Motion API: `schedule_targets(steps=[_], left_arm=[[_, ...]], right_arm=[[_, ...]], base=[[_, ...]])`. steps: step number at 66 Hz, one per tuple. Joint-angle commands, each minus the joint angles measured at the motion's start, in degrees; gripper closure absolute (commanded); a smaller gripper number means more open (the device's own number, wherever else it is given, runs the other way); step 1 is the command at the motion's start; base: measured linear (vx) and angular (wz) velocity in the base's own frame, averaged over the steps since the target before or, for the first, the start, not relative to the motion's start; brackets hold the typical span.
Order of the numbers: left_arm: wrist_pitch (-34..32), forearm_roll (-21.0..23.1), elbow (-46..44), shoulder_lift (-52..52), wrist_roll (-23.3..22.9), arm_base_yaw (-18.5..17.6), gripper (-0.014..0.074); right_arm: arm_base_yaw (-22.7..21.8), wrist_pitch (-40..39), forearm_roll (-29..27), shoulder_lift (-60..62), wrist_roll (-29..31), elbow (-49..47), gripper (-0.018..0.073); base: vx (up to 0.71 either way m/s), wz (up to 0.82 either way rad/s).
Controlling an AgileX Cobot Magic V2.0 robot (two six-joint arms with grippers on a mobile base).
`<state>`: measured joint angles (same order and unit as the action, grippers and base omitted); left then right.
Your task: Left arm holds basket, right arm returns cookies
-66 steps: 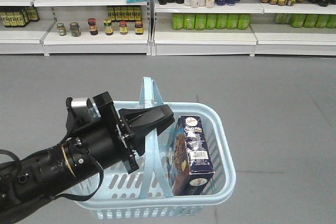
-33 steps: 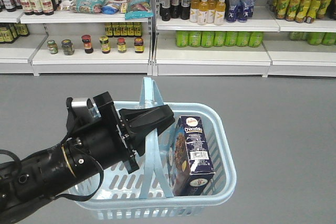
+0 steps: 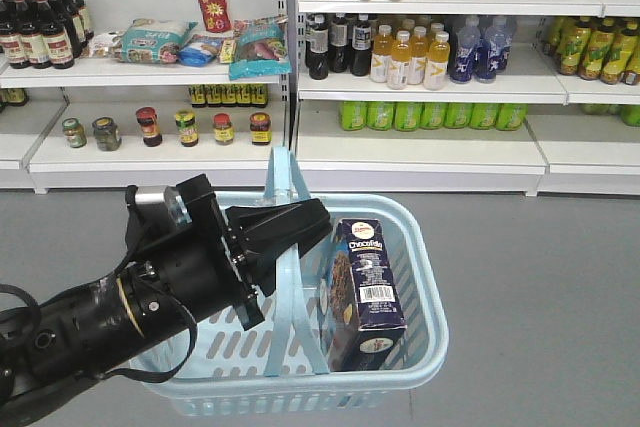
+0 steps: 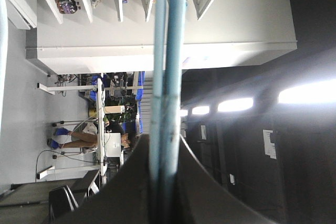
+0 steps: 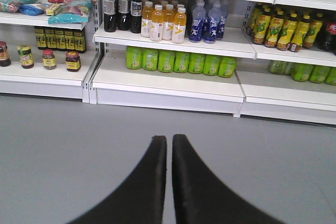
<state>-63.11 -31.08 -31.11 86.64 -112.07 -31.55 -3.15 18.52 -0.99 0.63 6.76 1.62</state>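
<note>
Above open grey floor [image 3: 540, 247], holds the basket [image 3: 437, 317] by both handles [image 4: 176, 51] with the left gripper [image 3: 318, 217], jaws clamped on them. Carries the cookie box [image 3: 365, 287] standing inside, just right of the handles. Points the right gripper [image 5: 169, 142] at shelves [image 5: 168, 85] well ahead, jaws almost together, empty.

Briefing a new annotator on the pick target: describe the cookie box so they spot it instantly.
Find the light blue basket before the shelves. In the front view, right of its handles, stands a tall dark navy cookie box. It is the only item visible inside, marked by a chocolate cookie picture, white lettering and a barcode.
</note>
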Motion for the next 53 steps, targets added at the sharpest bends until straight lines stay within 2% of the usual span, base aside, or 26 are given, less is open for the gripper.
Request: schedule_targets(steps=[1,53], left_arm=[[-15.23,2.22,-1.7,-2.01,0.38,-0.39,0.0599],[-15.17,2.22,-1.7,-2.01,0.38,-0.39,0.0599]], right_arm=[[-0.28,-4.07,0.51,0.71,0.46,0.93,0.0556],[-0.28,-4.07,0.51,0.71,0.46,0.93,0.0556]], base=[[0.61,0.0],[0.57,-0.05]])
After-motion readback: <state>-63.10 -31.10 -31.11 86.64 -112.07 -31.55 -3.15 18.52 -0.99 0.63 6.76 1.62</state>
